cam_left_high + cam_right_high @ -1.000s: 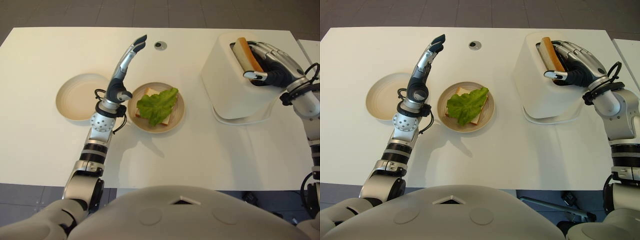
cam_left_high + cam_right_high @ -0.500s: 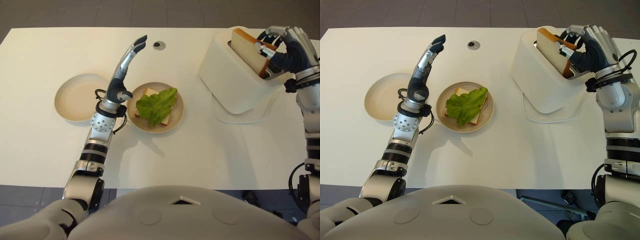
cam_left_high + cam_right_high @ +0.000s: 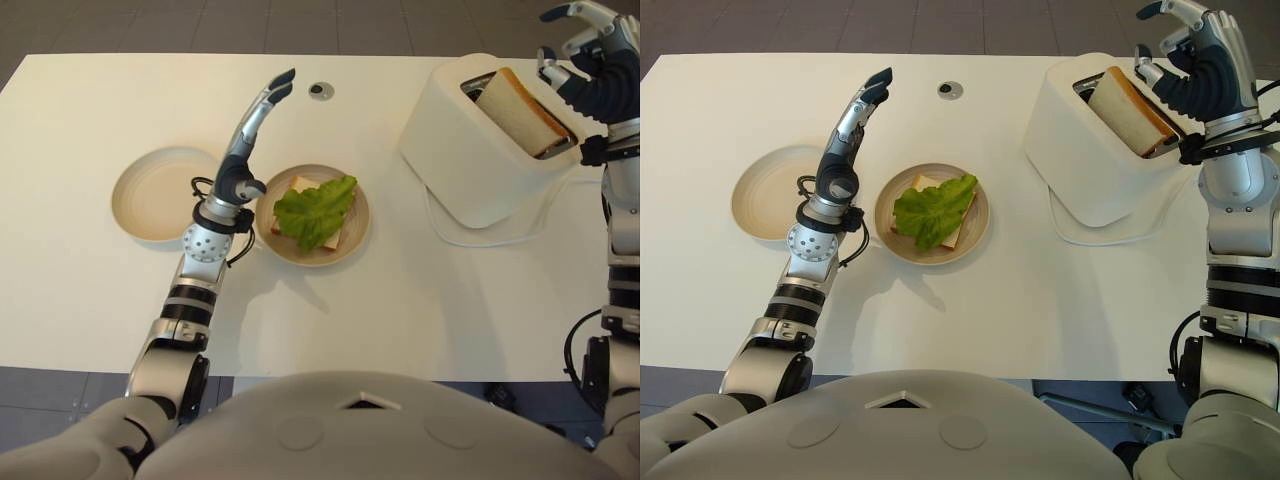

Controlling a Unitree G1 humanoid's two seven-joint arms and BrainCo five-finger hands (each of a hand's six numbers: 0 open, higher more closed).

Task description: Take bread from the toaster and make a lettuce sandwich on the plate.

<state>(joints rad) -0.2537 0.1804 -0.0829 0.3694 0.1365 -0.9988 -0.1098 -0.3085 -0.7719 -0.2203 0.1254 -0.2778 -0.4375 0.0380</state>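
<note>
One slice of bread stands half out of the toaster, leaning toward the robot's right side with its lower end in the slot. The right hand hovers at the far right of the toaster, fingers curled and gripping nothing, its thumb just beside the slice's upper edge; I cannot tell whether it touches.

On the plate, a bottom slice lies under a lettuce leaf, so by my reading the step in hand is fetching the top slice. The left hand is held above the worktop between that plate and an empty plate, fingers straight and pressed together, holding nothing.

The next move likely calls for the right hand to close on the tilted slice across its flat faces, draw it out along the slot's line so the toaster does not drag, then carry it over to the lettuce.
</note>
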